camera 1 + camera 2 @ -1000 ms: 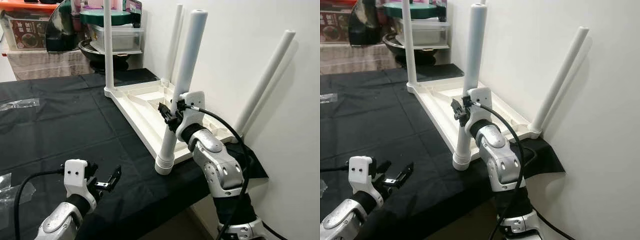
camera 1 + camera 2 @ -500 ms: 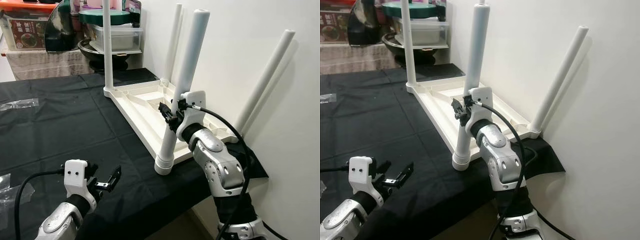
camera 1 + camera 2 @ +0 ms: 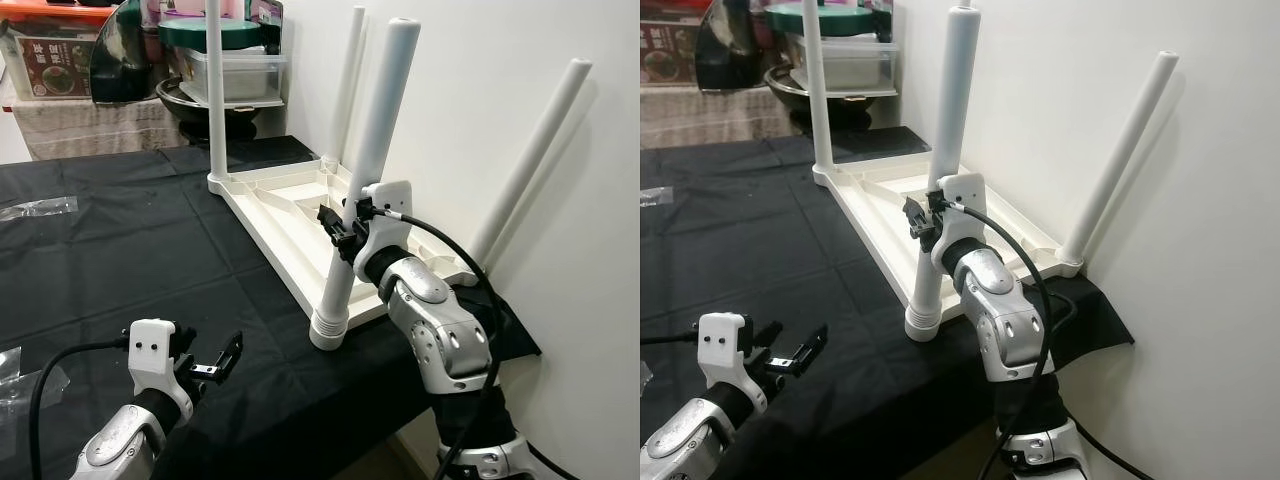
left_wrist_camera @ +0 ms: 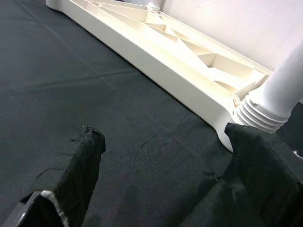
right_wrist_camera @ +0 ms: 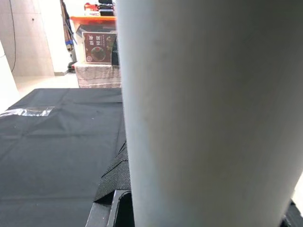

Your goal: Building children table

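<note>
Almost nothing was changed from a second ago: the near table leg [image 3: 365, 170] was seen leaning a touch more to the right, and both arms were kept where they had been.

The white children's table top [image 3: 300, 215] was laid upside down on the black cloth [image 3: 120, 230], its long axis run from the near edge away toward the back shelf, close along the white wall [image 3: 480, 90]. Four white legs were pointed upward: the far left leg [image 3: 214, 90] and the far right leg [image 3: 347, 85] near upright, the near right leg [image 3: 530, 160] leaned against the wall.

At the left, the left gripper [image 3: 215, 365] was held low over the cloth, its fingers [image 4: 80, 170] spread apart on nothing. A clear plastic wrapper [image 3: 35, 208] was left farther back.

At the right, the right gripper [image 3: 338, 232] was clamped around the near leg above its ribbed collar [image 3: 328, 328]. Storage bins [image 3: 225, 70] were stacked behind the table.
</note>
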### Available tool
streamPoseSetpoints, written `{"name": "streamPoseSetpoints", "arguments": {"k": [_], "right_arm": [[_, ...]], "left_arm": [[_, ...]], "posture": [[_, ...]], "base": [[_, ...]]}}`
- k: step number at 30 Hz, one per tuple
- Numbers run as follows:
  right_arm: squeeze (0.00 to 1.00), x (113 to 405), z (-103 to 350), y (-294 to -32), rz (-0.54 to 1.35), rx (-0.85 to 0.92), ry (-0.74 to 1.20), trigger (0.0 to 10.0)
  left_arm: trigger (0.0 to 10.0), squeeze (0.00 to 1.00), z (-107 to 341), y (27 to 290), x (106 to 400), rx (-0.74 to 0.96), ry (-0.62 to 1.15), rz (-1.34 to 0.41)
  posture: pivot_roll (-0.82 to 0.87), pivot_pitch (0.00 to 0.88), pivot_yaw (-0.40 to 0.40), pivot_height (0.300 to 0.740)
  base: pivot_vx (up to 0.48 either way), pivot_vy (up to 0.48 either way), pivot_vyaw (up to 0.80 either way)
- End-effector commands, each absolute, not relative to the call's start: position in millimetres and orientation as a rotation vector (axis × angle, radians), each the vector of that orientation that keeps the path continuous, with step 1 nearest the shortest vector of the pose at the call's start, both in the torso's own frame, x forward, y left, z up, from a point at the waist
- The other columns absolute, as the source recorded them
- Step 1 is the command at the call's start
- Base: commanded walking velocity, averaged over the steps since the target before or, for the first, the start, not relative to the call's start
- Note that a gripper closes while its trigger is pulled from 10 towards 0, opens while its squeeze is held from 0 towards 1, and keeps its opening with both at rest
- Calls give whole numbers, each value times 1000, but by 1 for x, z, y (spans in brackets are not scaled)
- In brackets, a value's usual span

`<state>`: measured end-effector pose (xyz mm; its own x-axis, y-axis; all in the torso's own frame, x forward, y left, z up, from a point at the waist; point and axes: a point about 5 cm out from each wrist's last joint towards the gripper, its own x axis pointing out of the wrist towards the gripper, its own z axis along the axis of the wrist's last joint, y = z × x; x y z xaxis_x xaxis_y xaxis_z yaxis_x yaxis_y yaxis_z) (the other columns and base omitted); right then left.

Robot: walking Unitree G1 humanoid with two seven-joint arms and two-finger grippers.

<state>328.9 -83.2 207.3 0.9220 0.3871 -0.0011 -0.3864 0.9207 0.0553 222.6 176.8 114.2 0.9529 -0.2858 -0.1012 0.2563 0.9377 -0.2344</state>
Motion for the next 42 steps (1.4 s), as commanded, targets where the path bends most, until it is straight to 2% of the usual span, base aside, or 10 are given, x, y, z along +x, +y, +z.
{"name": "streamPoseSetpoints", "arguments": {"k": [1,35,36,37,38,40,41,42], "right_arm": [[0,324,152,-94,351,29,291,10000],[0,320,171,-98,333,49,249,10000],[435,320,171,-98,332,50,247,10000],[435,320,175,-99,324,50,233,10000],[651,320,180,-100,313,55,208,10000],[651,320,184,-100,305,59,191,10000],[1000,319,198,-103,279,62,112,10000],[1000,317,212,-106,255,61,31,10000]], "left_arm": [[10000,0,111,175,224,-218,145,-286],[10000,0,111,176,226,-216,143,-295],[10000,0,111,176,226,-215,144,-295],[10000,0,111,176,226,-214,144,-297],[10000,0,110,176,226,-213,145,-298],[10000,0,110,176,226,-213,146,-299],[10000,0,110,176,226,-212,148,-300],[10000,0,109,176,227,-211,150,-301]], "posture": [[53,0,-130,740],[45,0,-121,740],[45,0,-121,740],[43,0,-118,740],[44,0,-116,740],[44,0,-116,740],[42,0,-112,740],[41,0,-110,740]], "base": [[0,0,0],[0,0,0],[0,0,0],[0,0,0],[0,0,0],[0,0,0],[0,0,0],[0,0,0]]}}
